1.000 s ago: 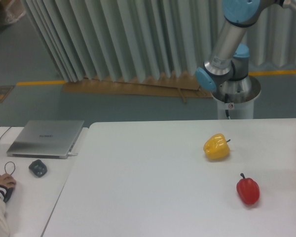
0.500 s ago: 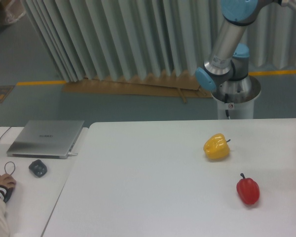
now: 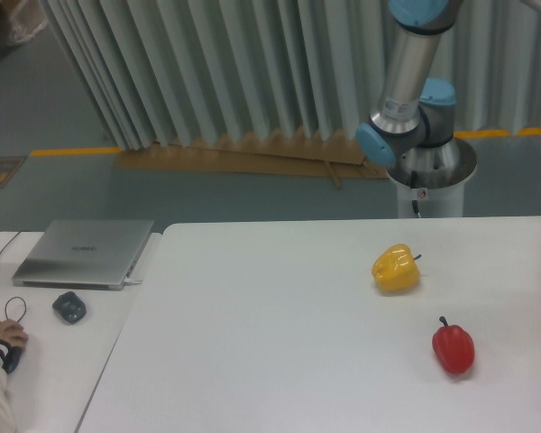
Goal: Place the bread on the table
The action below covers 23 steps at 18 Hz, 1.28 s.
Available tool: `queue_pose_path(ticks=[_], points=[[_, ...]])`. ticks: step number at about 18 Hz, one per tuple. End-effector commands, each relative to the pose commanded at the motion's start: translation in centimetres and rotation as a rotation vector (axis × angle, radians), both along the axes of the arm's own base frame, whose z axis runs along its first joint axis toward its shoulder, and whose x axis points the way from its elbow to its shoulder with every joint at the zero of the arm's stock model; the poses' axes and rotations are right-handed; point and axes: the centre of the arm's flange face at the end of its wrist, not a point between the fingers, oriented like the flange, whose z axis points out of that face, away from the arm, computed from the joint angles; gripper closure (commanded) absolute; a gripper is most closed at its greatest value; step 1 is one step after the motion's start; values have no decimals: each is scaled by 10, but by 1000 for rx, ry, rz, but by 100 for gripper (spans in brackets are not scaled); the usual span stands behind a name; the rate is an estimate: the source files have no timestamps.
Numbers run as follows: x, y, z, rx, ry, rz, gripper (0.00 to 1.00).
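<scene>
Bread is nowhere in view — neither on the tabletop (image 3: 279, 361) nor on the arm (image 3: 406, 81), whose lower links alone show by the pedestal. The jaws are out of frame, so their state cannot be told. Only a yellow pepper (image 3: 396, 268), a red pepper (image 3: 453, 348) and part of an orange-red object at the right edge lie here — placing looks not yet done.
</scene>
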Motion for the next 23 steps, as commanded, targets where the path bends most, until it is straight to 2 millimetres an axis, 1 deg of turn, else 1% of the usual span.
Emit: queue_pose_path(ticks=[2,5,10,11,14,18,22,23], points=[[13,8,14,-3,1,21,62],[33,24,27,-13,-12,55,62],[72,66,42,-27,-16,117,62],[82,75,48,-26,-10,134,62],[109,106,48,-31,-25,179,62],[134,133,50,-18,-44,221,63],[141,153,48,4,-19,255,63],[140,156,44,2,-21,271,63]])
